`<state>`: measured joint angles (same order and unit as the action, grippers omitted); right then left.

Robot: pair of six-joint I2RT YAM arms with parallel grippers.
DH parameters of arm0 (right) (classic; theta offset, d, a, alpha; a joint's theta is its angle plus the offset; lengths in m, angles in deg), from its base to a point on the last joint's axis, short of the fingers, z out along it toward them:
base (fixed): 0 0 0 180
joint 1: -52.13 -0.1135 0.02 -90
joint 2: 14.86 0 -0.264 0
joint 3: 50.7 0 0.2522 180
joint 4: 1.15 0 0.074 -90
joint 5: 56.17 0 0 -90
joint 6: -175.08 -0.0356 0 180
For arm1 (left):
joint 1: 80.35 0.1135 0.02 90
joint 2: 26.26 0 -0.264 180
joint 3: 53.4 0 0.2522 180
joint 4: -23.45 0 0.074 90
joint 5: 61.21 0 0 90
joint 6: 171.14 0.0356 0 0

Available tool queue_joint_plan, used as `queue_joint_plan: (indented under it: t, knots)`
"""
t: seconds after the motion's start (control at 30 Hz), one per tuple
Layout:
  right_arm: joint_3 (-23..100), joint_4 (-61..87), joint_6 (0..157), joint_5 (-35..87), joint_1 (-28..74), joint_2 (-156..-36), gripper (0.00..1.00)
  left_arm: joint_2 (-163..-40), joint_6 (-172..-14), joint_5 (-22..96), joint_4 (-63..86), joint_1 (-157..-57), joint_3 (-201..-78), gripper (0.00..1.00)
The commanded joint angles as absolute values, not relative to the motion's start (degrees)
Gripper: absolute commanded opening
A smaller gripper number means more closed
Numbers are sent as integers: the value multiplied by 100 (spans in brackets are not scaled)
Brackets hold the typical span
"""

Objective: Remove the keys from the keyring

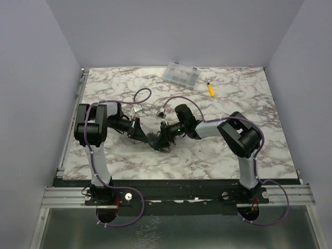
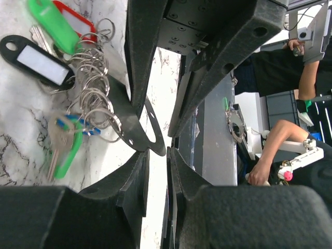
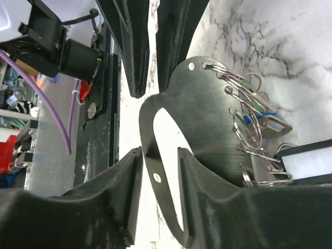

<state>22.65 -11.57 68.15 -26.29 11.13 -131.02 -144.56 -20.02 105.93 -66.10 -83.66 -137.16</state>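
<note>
The keyring (image 3: 207,114) is a dark flat metal plate with a hooked arm, and several split rings (image 2: 93,88) are threaded along one edge. Keys with green (image 2: 49,15), red (image 2: 78,21) and black (image 2: 36,57) tags hang from the rings and lie on the marble. My right gripper (image 3: 160,153) is open, and the keyring's thin arm runs slantwise between its fingers. My left gripper (image 2: 156,155) faces it, slightly open. The keyring's edge (image 2: 136,132) sits just past its fingertips, with nothing between them. Both grippers meet at mid-table (image 1: 157,139).
A clear compartment box (image 1: 180,75) stands at the back of the marble table (image 1: 233,155). A small yellow-handled tool (image 1: 210,89) lies alone to its right. Grey walls close in the left, right and back sides.
</note>
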Motion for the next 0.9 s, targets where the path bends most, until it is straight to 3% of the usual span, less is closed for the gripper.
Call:
queue_joint_plan:
  t: [0.0, 0.23, 0.33, 0.43, 0.5, 0.77, 0.8, 0.87]
  knots:
    - [2426, -1474, 6701, -2905, 997, -13406, 50, -14439, -1356, 11096, -7161, -8343, -13766, 24]
    - [2519, -1385, 6831, -3243, 852, -13392, 47, -14497, -1342, 11144, -7175, -8250, -13789, 24]
    - [2513, -1334, 6992, -3212, 834, -13305, 22, -14492, -1321, 11145, -7187, -8197, -13817, 24]
    - [2538, -1161, 7289, -3088, 840, -13089, 6, -14351, -1318, 11110, -7196, -8094, -13840, 26]
    - [2595, -1011, 7482, -3027, 857, -12927, 1, -14261, -1371, 11042, -7196, -7889, -13874, 30]
    - [2740, -821, 7778, -3075, 1052, -12302, 1, -14082, -2562, 10450, -7155, -7195, -14124, 63]
    - [2778, -720, 7828, -3119, 1062, -12230, 1, -13936, -3226, 10300, -6770, -7107, -14039, 70]
    - [2829, -604, 7858, -3139, 1109, -12088, 1, -13348, -5688, 9761, -4795, -6966, -13528, 74]
